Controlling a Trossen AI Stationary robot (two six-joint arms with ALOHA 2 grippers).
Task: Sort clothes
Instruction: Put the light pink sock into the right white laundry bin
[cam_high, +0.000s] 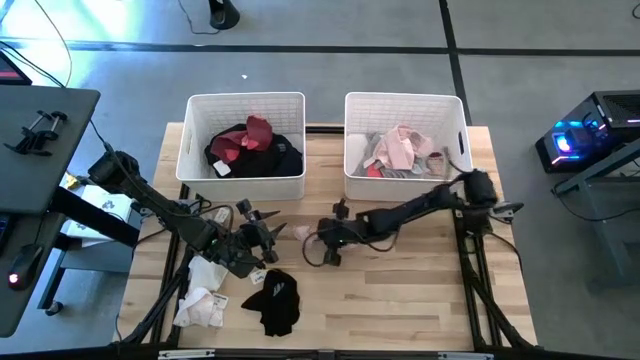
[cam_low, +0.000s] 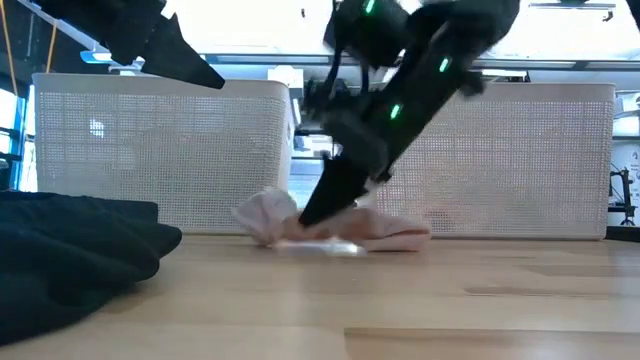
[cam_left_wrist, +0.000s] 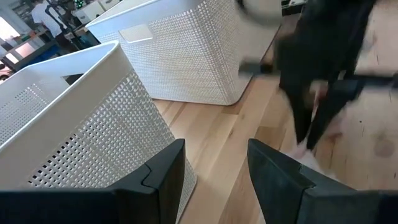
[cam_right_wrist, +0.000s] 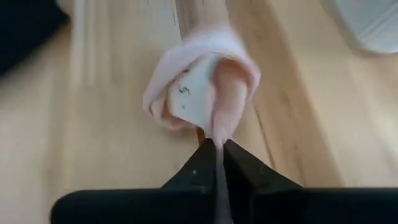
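Holding dark clothes (cam_high: 255, 145), left bin (cam_high: 246, 105) (right gripper (cam_high: 322, 237) pinches pink sock (cam_right_wrist: 205, 84)).

Pink sock (cam_right_wrist: 205, 81) lies crumpled mid-table, black garment (cam_high: 277, 301) and white garments (cam_high: 203, 295) at the front-left.

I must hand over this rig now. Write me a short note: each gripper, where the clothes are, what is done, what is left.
Right gripper: shut on the pink sock, low at the table's middle, in front of the bins.
Left gripper: open, empty, just left of it.
Done: dark and maroon clothes lie in the left bin; pink and grey clothes in the right bin.
Left: the pink sock, the white clothes and the black garment at the table's front left.
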